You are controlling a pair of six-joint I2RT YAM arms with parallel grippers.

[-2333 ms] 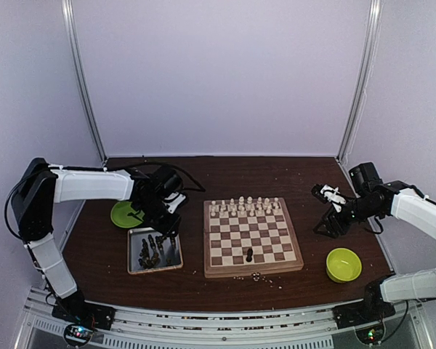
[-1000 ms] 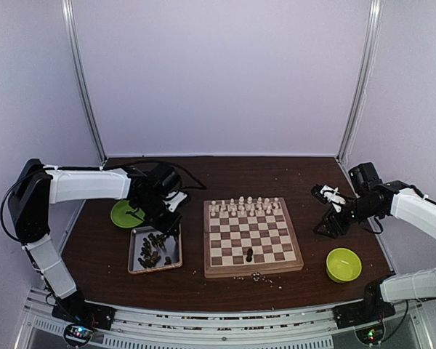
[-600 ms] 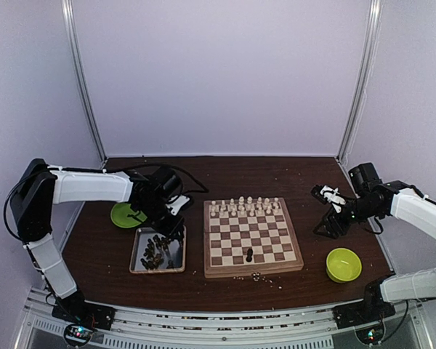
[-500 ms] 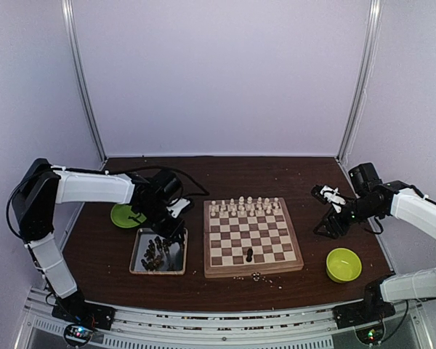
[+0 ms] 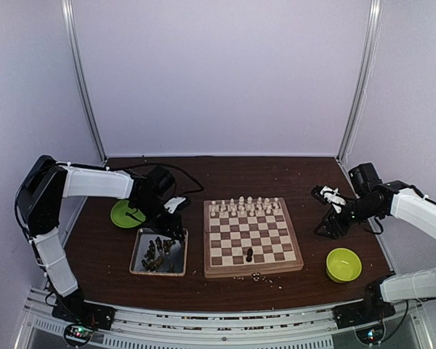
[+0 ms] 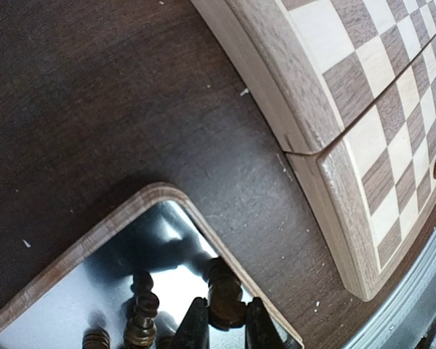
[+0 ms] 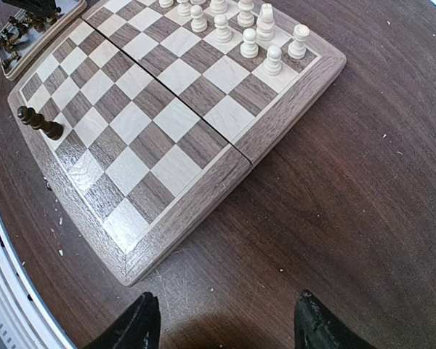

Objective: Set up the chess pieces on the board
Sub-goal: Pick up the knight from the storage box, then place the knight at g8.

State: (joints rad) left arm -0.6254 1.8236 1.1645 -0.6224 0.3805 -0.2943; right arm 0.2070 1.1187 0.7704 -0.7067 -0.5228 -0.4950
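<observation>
One dark piece stands on the board. Left of the board, one tray holds the other dark chess pieces; the left gripper pinches one. Right of the board, the right gripper gapes wide, empty.

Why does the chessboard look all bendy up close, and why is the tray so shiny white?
Left wrist view: the wide lens curves the edges of the board, and the metal tray mirrors bright light between the dark chess pieces. Right wrist view: the board bows too. Top external view: the board looks straight, the light soft and even.
</observation>
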